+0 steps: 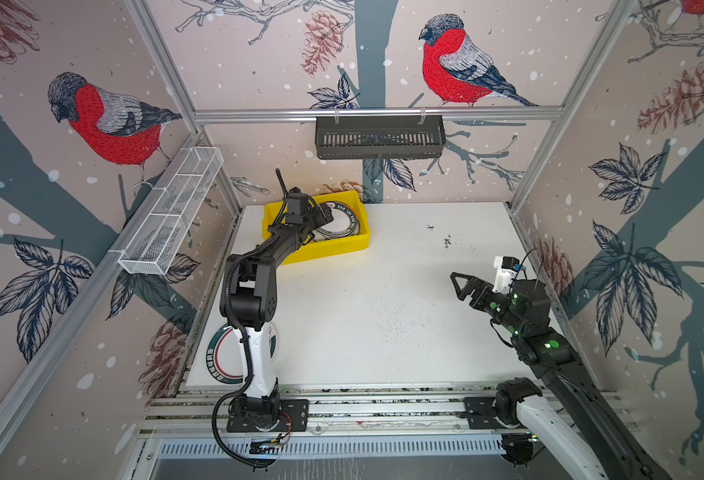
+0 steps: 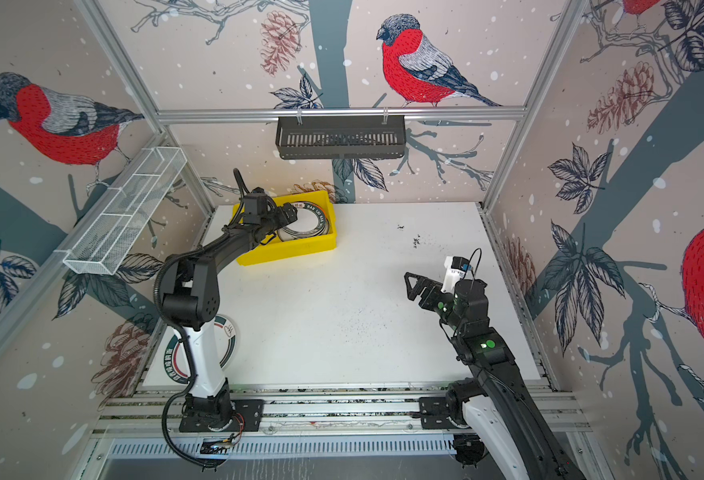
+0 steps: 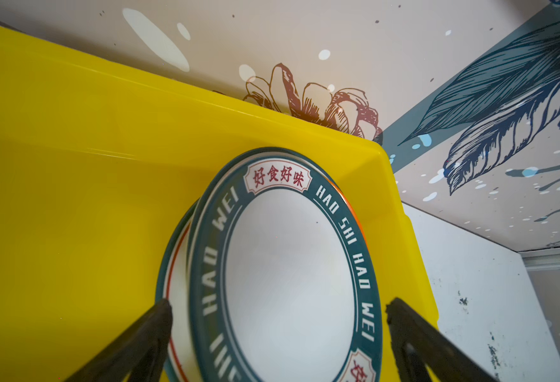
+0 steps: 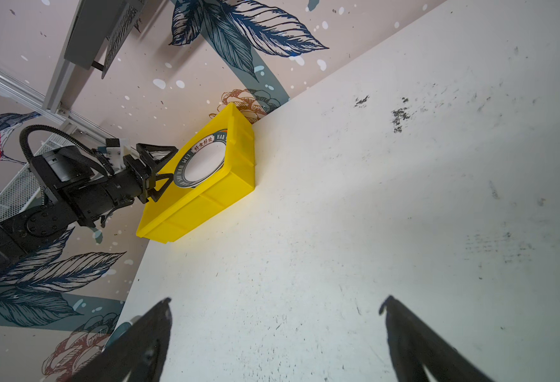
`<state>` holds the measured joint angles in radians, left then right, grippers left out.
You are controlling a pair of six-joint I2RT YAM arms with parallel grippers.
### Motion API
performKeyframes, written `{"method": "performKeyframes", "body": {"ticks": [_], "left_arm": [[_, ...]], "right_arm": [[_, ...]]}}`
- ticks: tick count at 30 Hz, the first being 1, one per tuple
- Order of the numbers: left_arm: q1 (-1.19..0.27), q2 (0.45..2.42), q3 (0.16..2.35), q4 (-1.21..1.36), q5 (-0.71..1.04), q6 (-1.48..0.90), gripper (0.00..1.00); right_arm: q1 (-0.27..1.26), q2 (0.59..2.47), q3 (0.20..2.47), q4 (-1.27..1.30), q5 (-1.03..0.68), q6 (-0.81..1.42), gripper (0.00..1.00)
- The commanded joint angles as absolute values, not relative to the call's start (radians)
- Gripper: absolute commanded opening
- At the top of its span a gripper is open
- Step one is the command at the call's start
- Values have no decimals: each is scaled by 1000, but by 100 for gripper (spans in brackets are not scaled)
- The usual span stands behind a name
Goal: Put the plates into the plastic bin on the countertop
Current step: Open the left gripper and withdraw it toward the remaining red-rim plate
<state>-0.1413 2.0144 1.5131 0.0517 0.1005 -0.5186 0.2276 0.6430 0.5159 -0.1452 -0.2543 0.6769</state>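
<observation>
Lying well behind the left gripper [image 3: 278, 303], beside its arm's base, a lone plate [image 1: 223, 361] is resting on the countertop [image 1: 383, 311]. That gripper is hanging wide open, holding nothing, over the plastic bin [image 3: 73, 198]; the stacked plates [image 3: 288, 264] are sitting inside, just beneath its fingertips. The right gripper [image 4: 278, 301] is hovering open and empty, far from the bin.
</observation>
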Motion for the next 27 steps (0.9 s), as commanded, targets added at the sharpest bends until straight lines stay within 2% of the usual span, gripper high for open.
{"method": "performKeyframes", "body": {"ticks": [1, 5, 17, 23, 24, 27], "left_arm": [[-144, 1950, 1485, 58, 41, -492, 98], [-146, 1851, 1450, -36, -33, -507, 98], [-202, 1414, 1063, -449, -361, -583, 97], [-205, 1276, 934, -605, -320, -685, 91], [-208, 1244, 907, -610, -300, -696, 87], [-210, 1142, 818, -616, -253, -736, 85]], "right_arm": [[219, 646, 517, -116, -299, 658, 100], [214, 660, 512, -88, -330, 651, 100], [215, 781, 559, -60, -436, 579, 100], [215, 825, 574, -58, -483, 556, 100], [216, 830, 576, -58, -490, 552, 100], [216, 839, 578, -57, -504, 536, 100]]}}
